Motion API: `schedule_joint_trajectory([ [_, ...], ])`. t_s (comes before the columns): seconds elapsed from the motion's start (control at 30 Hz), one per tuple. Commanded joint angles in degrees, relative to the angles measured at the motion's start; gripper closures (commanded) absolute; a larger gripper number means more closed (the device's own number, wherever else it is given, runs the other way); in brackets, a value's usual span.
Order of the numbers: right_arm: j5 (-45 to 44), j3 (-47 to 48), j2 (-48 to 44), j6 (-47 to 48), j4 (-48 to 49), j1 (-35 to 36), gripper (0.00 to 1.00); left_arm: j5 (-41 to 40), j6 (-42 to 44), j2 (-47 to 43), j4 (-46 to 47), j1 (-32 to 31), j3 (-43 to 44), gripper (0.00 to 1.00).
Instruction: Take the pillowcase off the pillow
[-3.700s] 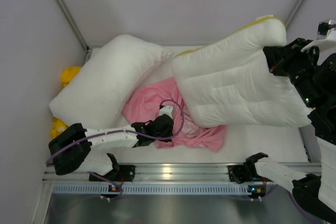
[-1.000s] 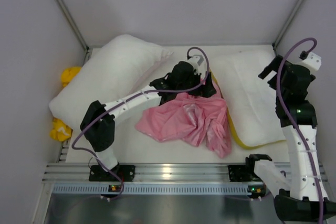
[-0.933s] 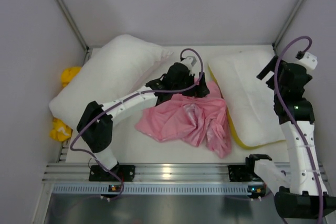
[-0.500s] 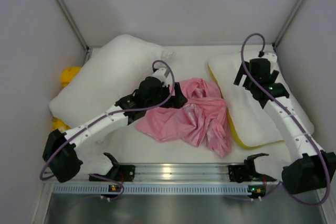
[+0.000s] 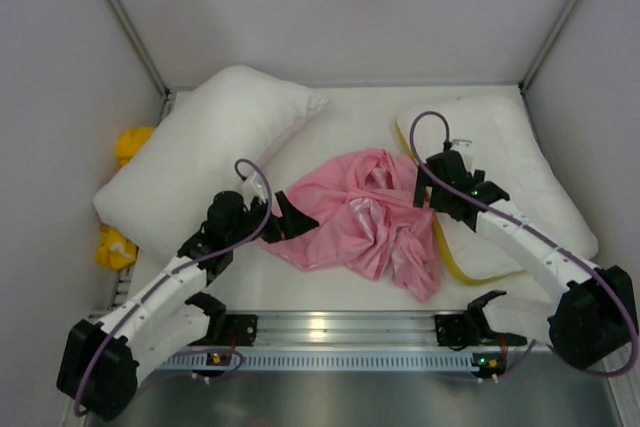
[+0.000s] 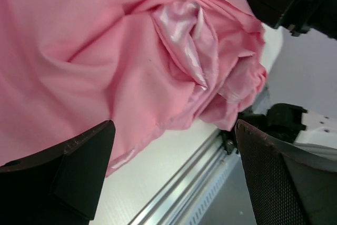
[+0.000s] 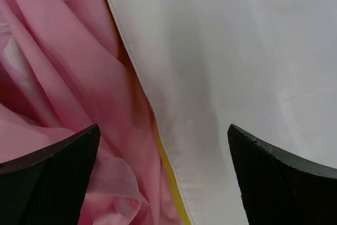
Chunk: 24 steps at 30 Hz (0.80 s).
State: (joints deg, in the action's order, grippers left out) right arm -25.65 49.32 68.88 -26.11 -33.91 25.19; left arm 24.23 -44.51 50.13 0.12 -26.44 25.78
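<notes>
The pink pillowcase (image 5: 365, 217) lies crumpled and off the pillow in the middle of the table, and it fills the left wrist view (image 6: 131, 51). The white pillow (image 5: 510, 167) lies flat at the right, its yellow band (image 5: 446, 250) beside the pink fabric. My left gripper (image 5: 292, 215) is open at the pillowcase's left edge, holding nothing (image 6: 174, 130). My right gripper (image 5: 424, 193) is open over the pillow's left edge. In its wrist view, the gripper (image 7: 163, 135) spans white pillow (image 7: 237, 51), yellow band (image 7: 171, 180) and pink pillowcase (image 7: 52, 77).
A plain white pillow (image 5: 200, 157) lies at the back left, with yellow cloth (image 5: 130, 142) beyond it against the left wall. The metal rail (image 5: 320, 327) runs along the near edge, also in the left wrist view (image 6: 184, 188). Walls enclose the table.
The right gripper let go of the pillow, which now lies flat. Both arms drew back toward the near edge, the left gripper from the pillowcase's far side to its left edge.
</notes>
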Motion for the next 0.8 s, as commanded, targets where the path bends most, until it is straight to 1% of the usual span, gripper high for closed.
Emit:
schedule_joint_trajectory([
  [0.0,1.47,-2.47,-6.64,-3.07,2.27,3.36,0.01,11.62,-10.22,-2.75,18.83,0.33,-6.25,0.01],
  [0.03,1.91,-4.04,-8.66,-4.12,2.71,3.81,0.01,12.67,-12.51,-3.1,22.61,0.33,-8.1,0.01],
  [0.07,2.79,-4.93,-9.63,-4.65,3.06,4.34,0.01,14.6,-16.62,-3.46,30.56,0.33,-12.03,0.01],
  [0.13,4.55,-7.9,-12.09,-5.79,4.37,5.83,0.01,16.19,-20.86,-5.12,39.47,0.33,-15.83,0.01],
  [0.17,7.08,-9.49,-15.59,-6.06,6.99,6.27,0.01,17.25,-24.97,-5.82,43.96,0.33,-19.42,0.01],
  [0.2,9.11,-11.16,-17.88,-6.41,9.02,6.88,0.01,17.6,-26.75,-7.83,52.35,0.33,-21.02,0.01],
  [0.23,12.0,-15.27,-22.69,-6.41,11.56,6.89,0.0,17.96,-28.33,-9.07,55.83,0.33,-22.43,0.01],
  [0.27,17.16,-17.66,-25.18,-6.67,17.16,7.15,0.01,18.31,-30.87,-10.21,58.82,0.33,-23.57,0.01],
  [0.3,19.21,-19.85,-27.98,-7.37,19.73,7.24,0.0,18.66,-31.94,-13.53,62.94,0.33,-25.32,0.01],
  [0.33,20.89,-23.88,-32.89,-9.21,22.2,7.24,0.01,18.84,-33.69,-15.31,63.85,0.25,-25.51,0.01],
  [0.37,21.95,-25.57,-35.11,-10.27,24.74,7.24,0.0,19.01,-34.58,-16.98,64.39,0.33,-25.52,0.01],
  [0.43,20.82,-28.39,-40.72,-12.9,24.77,7.33,0.0,19.19,-37.03,-22.6,64.66,0.33,-28.06,0.01],
  [0.47,18.29,-28.92,-42.06,-13.44,22.86,7.33,0.01,19.02,-38.18,-26.27,64.92,0.25,-28.41,0.01],
  [0.53,14.86,-28.93,-44.78,-15.62,19.43,7.42,0.01,17.79,-42.03,-29.63,66.23,0.16,-30.6,0.01],
  [0.57,12.23,-28.93,-45.32,-16.16,17.93,7.33,0.01,17.17,-43.45,-32.78,66.59,0.16,-31.57,0.01],
  [0.63,10.89,-29.89,-47.16,-17.83,15.02,7.33,0.0,15.33,-47.31,-35.79,68.42,0.24,-35.17,0.01],
  [0.67,10.71,-30.77,-48.22,-18.27,14.75,7.42,0.0,15.67,-47.25,-37.28,66.26,0.24,-35.27,0.01],
  [0.7,11.4,-33.3,-49.45,-18.62,16.4,7.33,0.01,16.2,-47.16,-40.69,65.28,0.24,-35.45,0.01],
  [0.73,12.8,-34.72,-52.94,-18.11,18.07,7.33,0.01,17.16,-47.42,-42.64,63.36,0.07,-35.45,0.01],
  [0.77,17.34,-36.47,-54.8,-17.67,20.27,7.33,0.0,17.34,-47.86,-46.75,61.68,0.16,-35.45,0.01],
])
